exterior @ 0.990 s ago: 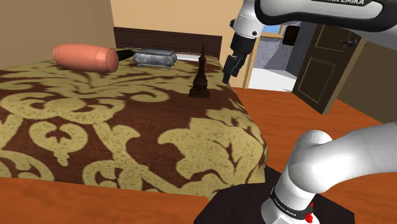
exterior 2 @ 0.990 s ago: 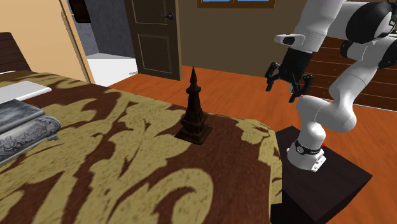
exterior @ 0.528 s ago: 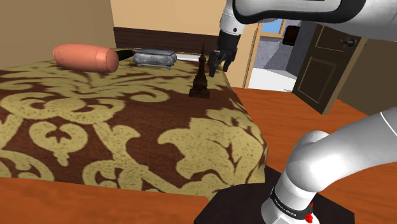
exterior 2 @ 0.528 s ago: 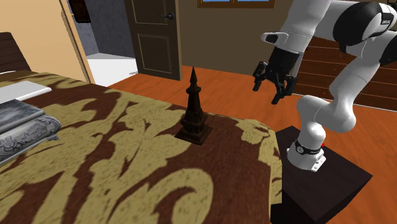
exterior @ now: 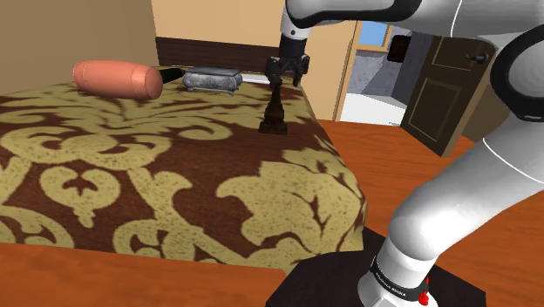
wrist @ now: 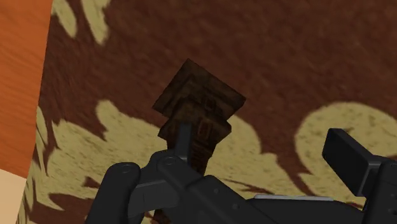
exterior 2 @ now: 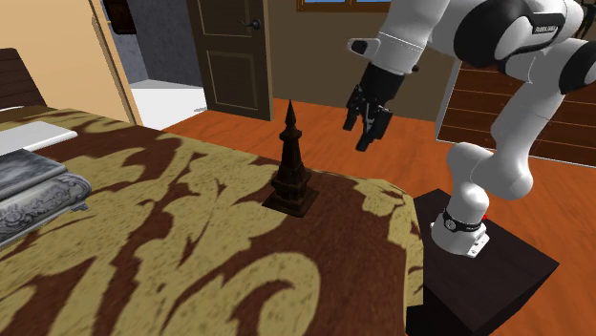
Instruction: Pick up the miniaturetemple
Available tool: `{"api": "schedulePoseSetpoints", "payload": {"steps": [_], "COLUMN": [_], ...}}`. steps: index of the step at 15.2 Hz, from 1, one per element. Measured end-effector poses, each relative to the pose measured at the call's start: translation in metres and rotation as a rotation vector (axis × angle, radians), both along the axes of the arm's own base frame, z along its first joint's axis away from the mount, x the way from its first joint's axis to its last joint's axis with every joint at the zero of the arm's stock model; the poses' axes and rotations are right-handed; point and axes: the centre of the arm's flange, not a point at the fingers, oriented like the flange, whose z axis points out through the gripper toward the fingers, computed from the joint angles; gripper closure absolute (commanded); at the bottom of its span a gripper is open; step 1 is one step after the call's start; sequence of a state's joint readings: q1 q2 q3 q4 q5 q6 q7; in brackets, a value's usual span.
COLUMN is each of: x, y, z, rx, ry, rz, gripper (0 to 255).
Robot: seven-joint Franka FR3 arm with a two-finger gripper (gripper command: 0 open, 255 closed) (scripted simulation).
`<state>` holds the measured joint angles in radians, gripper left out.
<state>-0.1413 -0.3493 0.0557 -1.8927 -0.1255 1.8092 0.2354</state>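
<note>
The miniature temple (exterior: 274, 112), a dark brown tiered tower with a thin spire, stands upright on the brown-and-gold patterned bed (exterior: 131, 174) near its far corner. It also rises near the bed's edge in the second exterior view (exterior 2: 292, 172). My black gripper (exterior: 288, 78) hangs open just above the spire tip in the shoulder view. Seen from the other side, the gripper (exterior 2: 367, 138) is level with the spire and off to its right, not touching it. The wrist view looks down on the temple (wrist: 198, 108), which lies just ahead of the parted fingers of the gripper (wrist: 235, 162).
A pink bolster (exterior: 118, 78) and a grey ornate box (exterior: 212, 80) lie by the dark headboard (exterior: 227, 51). A white flat item (exterior 2: 33, 136) lies beside the box. Wooden floor (exterior: 418, 166) and a dark door (exterior: 449, 78) lie past the bed; the arm's stand (exterior 2: 478, 277) is beside its corner.
The gripper has swung toward the shoulder view's left, from off the bed's edge over the floor to just above the temple's spire. The temple has not moved.
</note>
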Motion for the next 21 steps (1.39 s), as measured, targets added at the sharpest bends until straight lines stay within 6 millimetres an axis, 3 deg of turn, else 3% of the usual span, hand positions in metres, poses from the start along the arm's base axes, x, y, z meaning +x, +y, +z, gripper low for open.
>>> {"api": "schedulePoseSetpoints", "payload": {"steps": [9, 11, 18, 19, 21], "x": [0.090, 0.097, 0.100, 0.100, 0.100], "y": [-0.059, -0.070, -0.073, -0.073, -0.073], "z": [0.022, 0.023, -0.010, -0.012, -0.013], "rx": [-0.005, -0.006, -0.007, -0.006, -0.006], "ry": [-0.062, -0.069, -0.071, -0.071, -0.073], "rz": [-0.322, -0.359, -0.372, -0.372, -0.372], "gripper": [0, 0, 0, 255, 255]}}
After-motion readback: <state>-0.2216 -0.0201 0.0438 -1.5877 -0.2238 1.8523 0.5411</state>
